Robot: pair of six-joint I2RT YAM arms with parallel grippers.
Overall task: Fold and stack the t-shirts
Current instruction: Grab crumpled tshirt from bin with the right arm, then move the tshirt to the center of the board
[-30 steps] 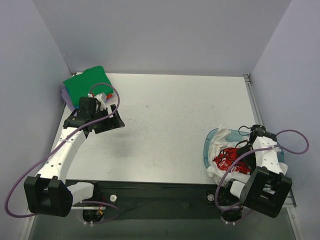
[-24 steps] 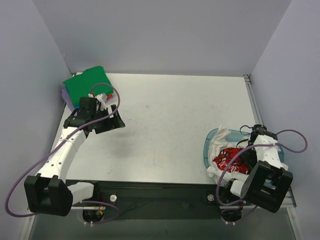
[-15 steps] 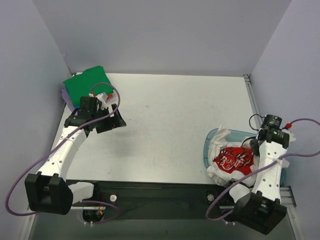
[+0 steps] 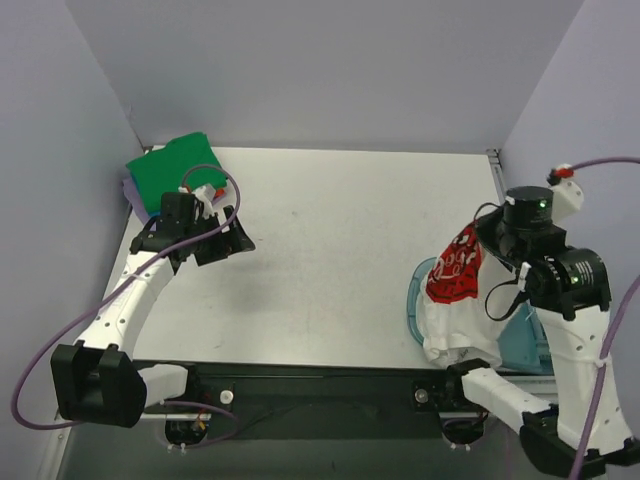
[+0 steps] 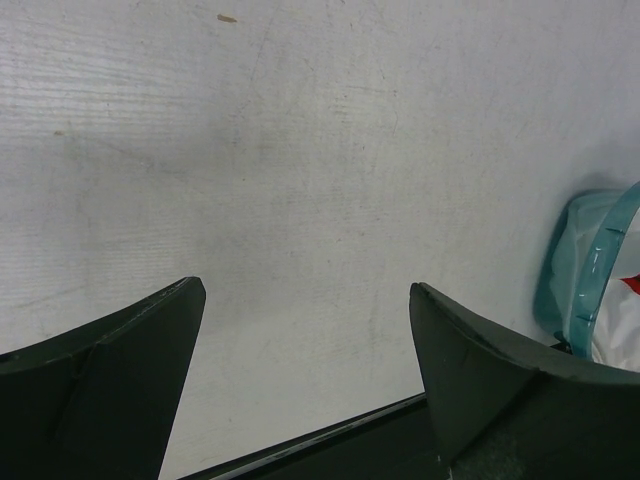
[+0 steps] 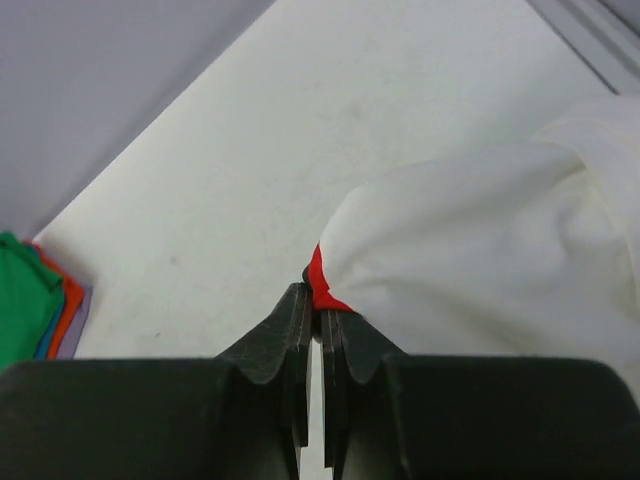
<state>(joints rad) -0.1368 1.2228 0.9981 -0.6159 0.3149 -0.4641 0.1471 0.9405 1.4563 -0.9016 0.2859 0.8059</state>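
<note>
Fabric of the white t-shirt [image 6: 480, 230] is pinched tight in the right claw [image 6: 312, 300], the rest trailing down to the blue bin [image 4: 412, 296], while the left claw [image 5: 305, 290] gapes wide above the surface [image 5: 300, 150].

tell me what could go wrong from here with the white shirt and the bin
The right gripper pinches only a small fold of the white t-shirt at its tips; the cloth may slip free as it lifts.
The shirt's lower part lies in the blue bin, so pulling could drag or tip the bin.
The left gripper stands open far from it, so the shirt may land bunched.
</note>
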